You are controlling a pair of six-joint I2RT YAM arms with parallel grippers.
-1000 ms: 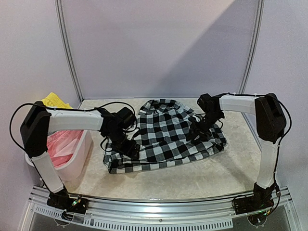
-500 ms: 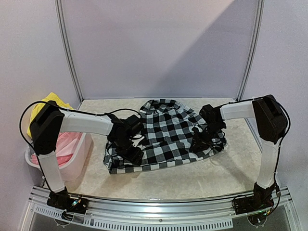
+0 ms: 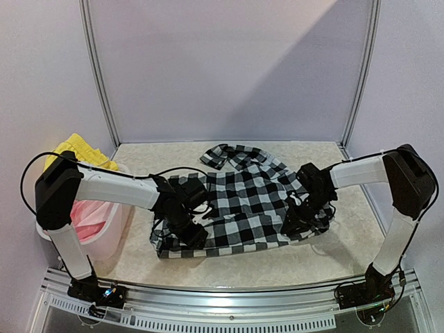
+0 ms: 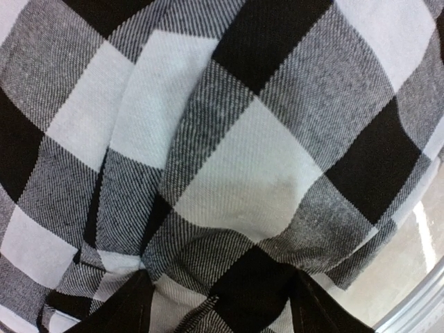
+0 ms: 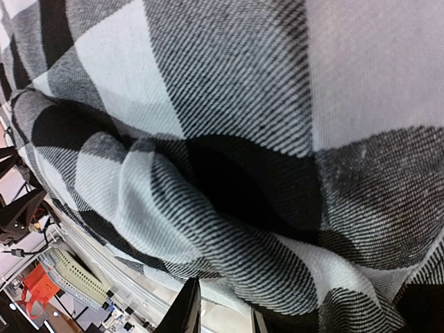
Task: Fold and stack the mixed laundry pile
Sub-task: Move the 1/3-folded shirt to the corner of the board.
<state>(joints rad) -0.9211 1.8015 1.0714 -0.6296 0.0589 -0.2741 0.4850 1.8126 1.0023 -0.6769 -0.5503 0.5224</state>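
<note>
Pale lilac walls close in a marbled beige desk. My left gripper is partly open on the near left corner of the black-and-white checked shirt. From its wrist camera I see the fabric gathered into a bunch between the two dark fingers. My right gripper grasps the shirt's right edge, and its wrist view shows a thick fold of checks crowding down onto the fingers. The shirt lies spread over the middle of the desk between both grippers, rumpled along its near hem, with a narrow flap trailing off its far end. Left of the shirt, apart from it, stands a white plastic basket holding a pink piece. A bright yellow one lies farther left and back from the shirt, at the basket's far side.
</note>
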